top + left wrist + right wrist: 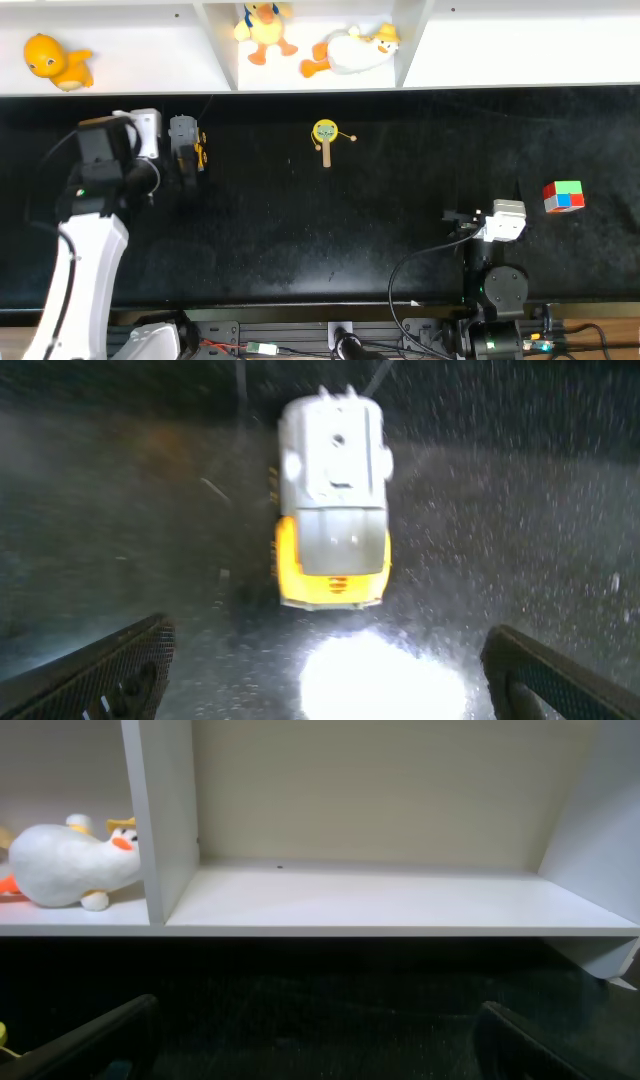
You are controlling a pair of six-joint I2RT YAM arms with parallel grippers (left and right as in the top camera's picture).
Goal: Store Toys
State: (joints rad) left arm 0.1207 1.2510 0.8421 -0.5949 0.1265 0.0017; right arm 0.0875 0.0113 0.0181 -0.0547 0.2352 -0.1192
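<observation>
- shelf [222,50]: three bays along the far edge of the table [300,230]; three toys sit inside it.
- left bay: one yellow duck [58,60], stored.
- middle bay: a plush duck [265,28] and a white goose [350,50] side by side, both stored; the goose lies next to the divider toward the right bay.
- right bay [520,40]: white floor and back wall in plain sight, with room for more toys.
- truck [333,500]: grey and yellow, on the table in front of the shelf, near the divider between the left and middle bays; not yet stored.
- rattle [326,135]: on the table in front of the middle bay, well apart from both arms; not yet stored.
- cube [563,196]: multicoloured, on the table at the right side, near the right arm; not yet stored.
- left gripper [328,635]: jaws released and spread wide, grasping nothing; it hangs above the table with the truck just ahead of the fingertips, not between them.
- right gripper [318,1008]: jaws released, grasping nothing; high over the table near its own base, facing the right bay.
- progress (judgement): three of six toys are stored, so the task is about half done. the truck appears to be the toy in hand, and the jaws have yet to come around it. the rattle and cube are left after that.
</observation>
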